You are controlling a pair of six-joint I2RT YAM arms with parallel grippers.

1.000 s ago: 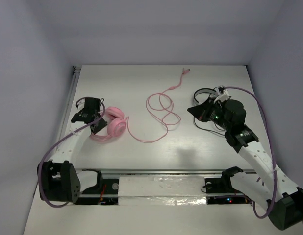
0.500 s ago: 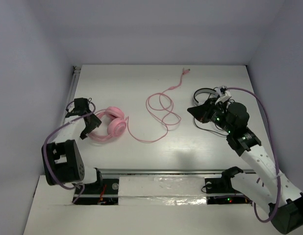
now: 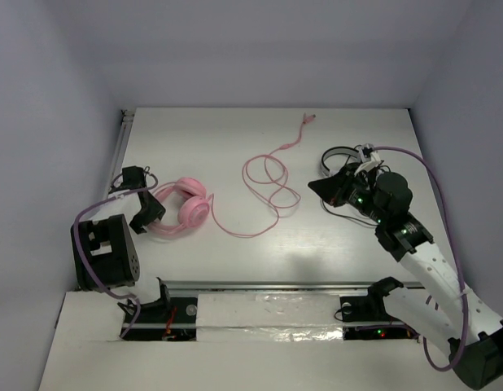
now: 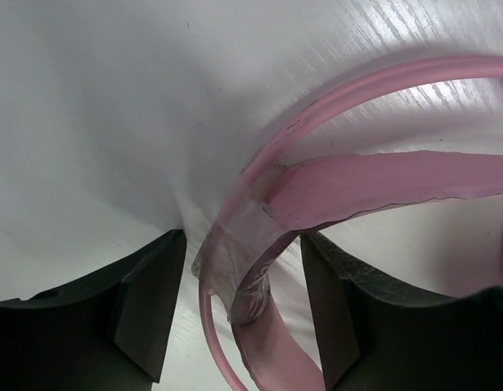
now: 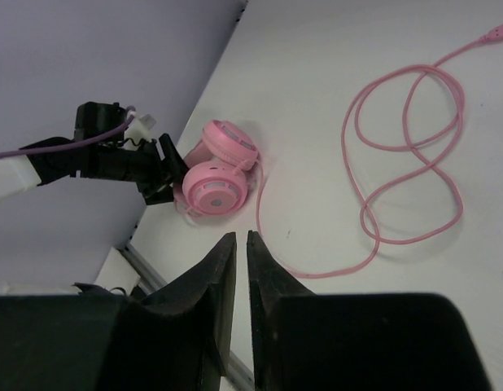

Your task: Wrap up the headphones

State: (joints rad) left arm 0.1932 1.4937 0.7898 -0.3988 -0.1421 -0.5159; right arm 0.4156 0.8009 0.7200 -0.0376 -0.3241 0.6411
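Observation:
The pink headphones (image 3: 194, 212) lie on the left of the table, ear cups stacked and headband toward my left gripper (image 3: 146, 213). In the left wrist view the pink headband (image 4: 382, 183) runs between the two dark fingers (image 4: 150, 301) of the left gripper (image 4: 242, 240), which stands open with a gap on both sides. The thin pink cable (image 3: 268, 183) loops loosely across the table's middle to its plug (image 3: 308, 119). My right gripper (image 3: 315, 184) hovers right of the cable loops, holding nothing. In the right wrist view only a narrow slit shows between the right gripper's (image 5: 241, 236) jaws.
Black-and-white headphones (image 3: 341, 155) with a thin black cable lie under and behind the right wrist. A metal rail (image 3: 268, 285) runs along the near table edge. White walls close the left, back and right sides.
My left gripper has opened wider and come down around the headband. The right gripper's jaws have stayed shut. The headphones have barely shifted.

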